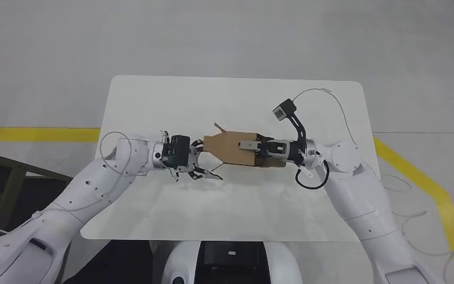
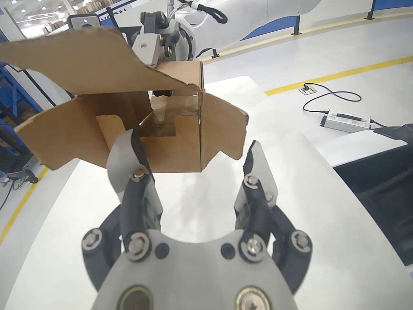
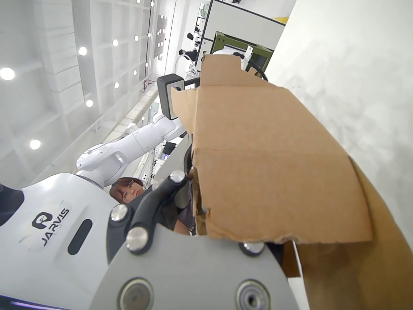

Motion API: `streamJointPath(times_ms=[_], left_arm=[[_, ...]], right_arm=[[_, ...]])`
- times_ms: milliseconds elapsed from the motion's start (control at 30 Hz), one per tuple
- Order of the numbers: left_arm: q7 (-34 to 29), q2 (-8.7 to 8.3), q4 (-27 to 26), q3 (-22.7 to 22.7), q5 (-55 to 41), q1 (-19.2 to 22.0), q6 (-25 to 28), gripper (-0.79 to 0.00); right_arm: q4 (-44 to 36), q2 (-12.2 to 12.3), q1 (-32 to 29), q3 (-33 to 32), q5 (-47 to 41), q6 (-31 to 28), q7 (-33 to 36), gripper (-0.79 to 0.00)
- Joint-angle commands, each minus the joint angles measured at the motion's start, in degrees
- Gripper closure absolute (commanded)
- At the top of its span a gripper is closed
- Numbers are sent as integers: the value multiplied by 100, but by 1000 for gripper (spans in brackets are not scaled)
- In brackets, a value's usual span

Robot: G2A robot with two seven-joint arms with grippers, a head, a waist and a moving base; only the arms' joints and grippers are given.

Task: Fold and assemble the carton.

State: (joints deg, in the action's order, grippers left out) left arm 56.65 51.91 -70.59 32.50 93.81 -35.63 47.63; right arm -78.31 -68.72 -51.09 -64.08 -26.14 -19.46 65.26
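1. Top view: the carton [image 1: 234,148] is seen lying lengthwise over the middle of the white table [image 1: 142,106], between the two arms.
2. The right gripper [image 1: 250,146] is clamped on the carton at the end turned away from the left arm, with one finger laid along the top panel. From the shadow beneath it in the left wrist view, the carton is judged to be held clear of the table.
3. The left gripper [image 2: 193,138] is held at the carton's open end with its fingers spread wide, and nothing is gripped. One finger [image 2: 124,156] overlaps the edge of the small inner flap [image 2: 106,127]; whether contact is made cannot be told.
4. The upper flap [image 2: 80,56] is splayed up and outward, and the side flap [image 2: 226,124] stands out toward the other finger.
5. The body is already squared into a tube, so the step in hand is judged to be the closing of this end's flaps.
6. For the next move, the inner flap would need to be pressed inward first while the carton is kept steady by the right gripper. The splayed flaps could then be folded over it without being snagged on the spread fingers.
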Motion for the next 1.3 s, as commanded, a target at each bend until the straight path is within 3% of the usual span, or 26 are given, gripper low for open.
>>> streamJointPath(times_ms=[0, 100, 267, 933, 1267], left_arm=[[-6, -8, -6, -12, -63, -4, 6, -585], [-25, -25, -27, -30, -209, -6, 25, -548], [-103, -68, -133, -102, -471, 21, 103, -391], [-282, -286, -245, -445, -1549, 153, 283, -345], [-427, -343, -184, -541, -2108, 241, 428, -240]], right_arm=[[13, 1, 8, 1, -6, -4, -6, 0], [21, 2, 16, 6, -10, -5, -10, 0], [27, 4, 27, 19, -32, -3, 5, 0], [8, 24, 40, 44, -63, -29, 129, 0], [-41, 36, 35, 62, -130, -63, 259, 0]])
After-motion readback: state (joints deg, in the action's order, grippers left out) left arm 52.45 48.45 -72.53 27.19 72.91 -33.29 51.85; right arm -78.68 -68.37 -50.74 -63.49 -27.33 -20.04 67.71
